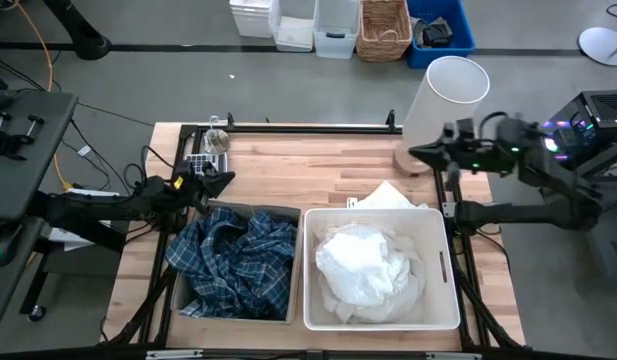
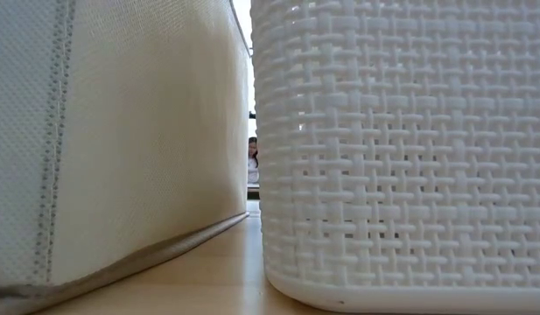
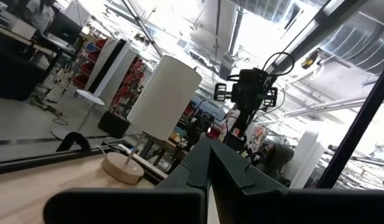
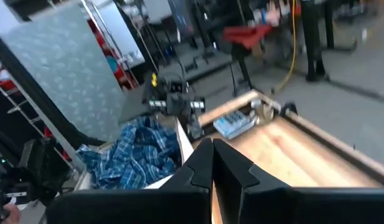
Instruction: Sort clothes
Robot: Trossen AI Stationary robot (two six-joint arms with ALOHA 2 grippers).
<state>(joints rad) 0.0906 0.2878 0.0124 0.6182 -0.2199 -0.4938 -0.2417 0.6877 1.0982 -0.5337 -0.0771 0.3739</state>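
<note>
The blue-and-white plaid shirt (image 1: 233,262) lies crumpled in a grey fabric bin (image 1: 288,215); it also shows in the right wrist view (image 4: 132,152). Several white garments (image 1: 363,265) lie heaped in the white plastic bin (image 1: 310,270). One more white garment (image 1: 388,195) lies on the table behind that bin. The dark grey and dark green garments are not in view. My left gripper (image 1: 223,182) is shut and empty over the fabric bin's far left corner. My right gripper (image 1: 418,153) is shut and empty, raised beside the lamp's base.
A white lamp (image 1: 446,95) on a wooden base (image 1: 408,160) stands at the table's far right. A small glass and a keypad-like object (image 1: 210,150) sit at the far left. The low view shows only the two bins' walls (image 2: 401,149) and a person (image 2: 252,157) far behind.
</note>
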